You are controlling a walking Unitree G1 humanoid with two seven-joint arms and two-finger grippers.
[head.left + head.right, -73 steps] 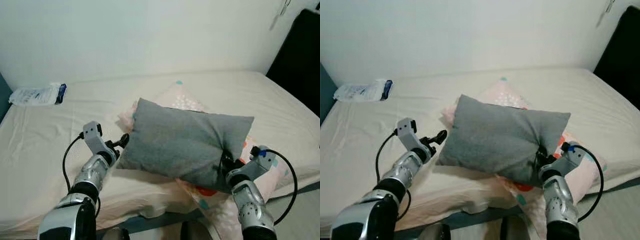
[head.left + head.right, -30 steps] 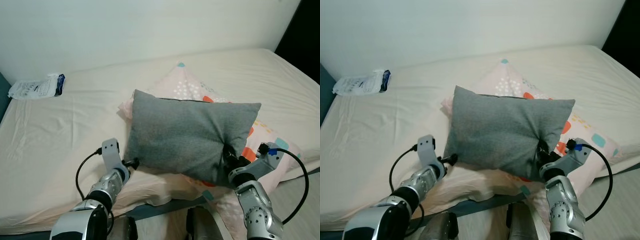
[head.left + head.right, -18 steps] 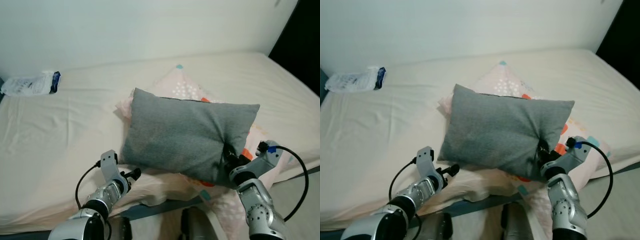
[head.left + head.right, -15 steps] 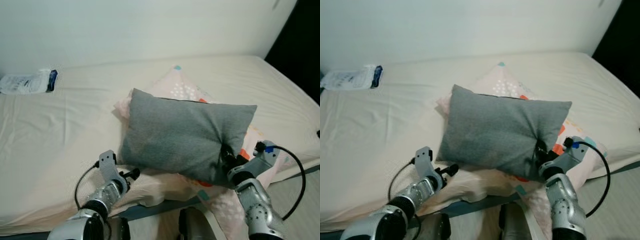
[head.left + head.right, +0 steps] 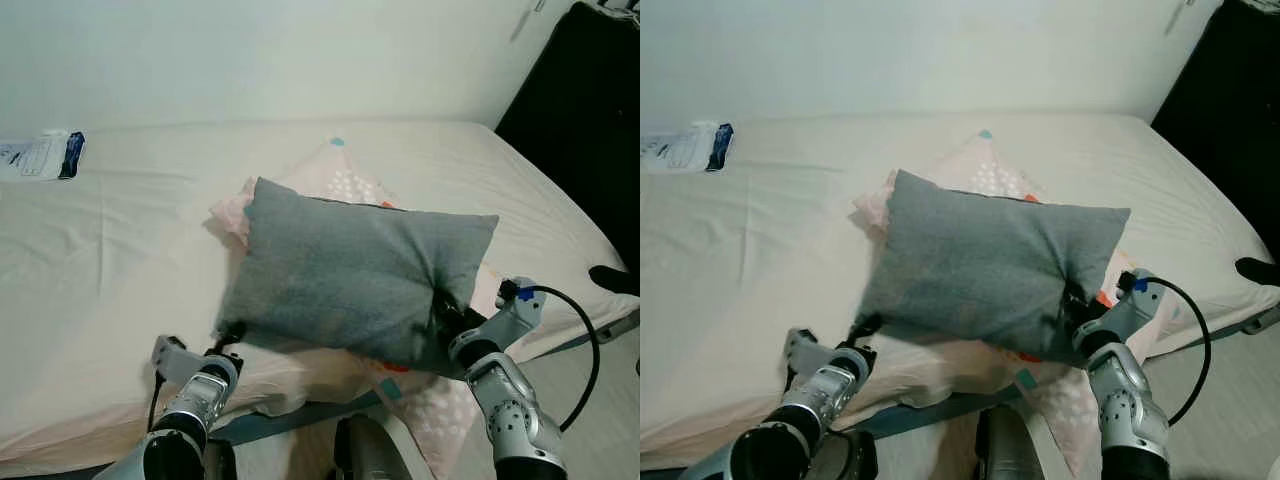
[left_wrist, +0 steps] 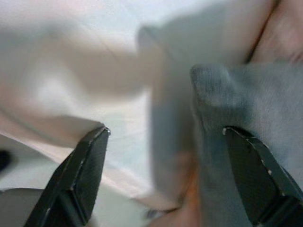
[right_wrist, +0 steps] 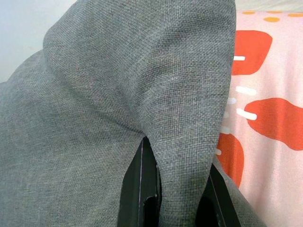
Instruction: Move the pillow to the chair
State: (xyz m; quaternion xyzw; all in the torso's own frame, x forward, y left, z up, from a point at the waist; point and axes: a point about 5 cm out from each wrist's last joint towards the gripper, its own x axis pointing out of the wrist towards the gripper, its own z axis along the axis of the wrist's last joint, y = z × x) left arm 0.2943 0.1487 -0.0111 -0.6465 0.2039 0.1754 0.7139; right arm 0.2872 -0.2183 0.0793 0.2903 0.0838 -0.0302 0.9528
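Grey pillow (image 5: 355, 285) lifted off bed (image 5: 110, 230), pinched at corner by right gripper (image 7: 168, 189). Left gripper (image 6: 161, 175) spread wide, holding nothing, beside other corner. Carrying to chair left.

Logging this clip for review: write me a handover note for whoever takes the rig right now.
Right claw: shut on the grey pillow, pinching a fold at its near right corner.
Left claw: open, fingers apart at the pillow's near left corner, not gripping.
Pillow: held over the bed, above a patterned pillow.
Done: one-sided grasp.
Left: close the left claw if wanted, lift the pillow clear, carry it to the chair.
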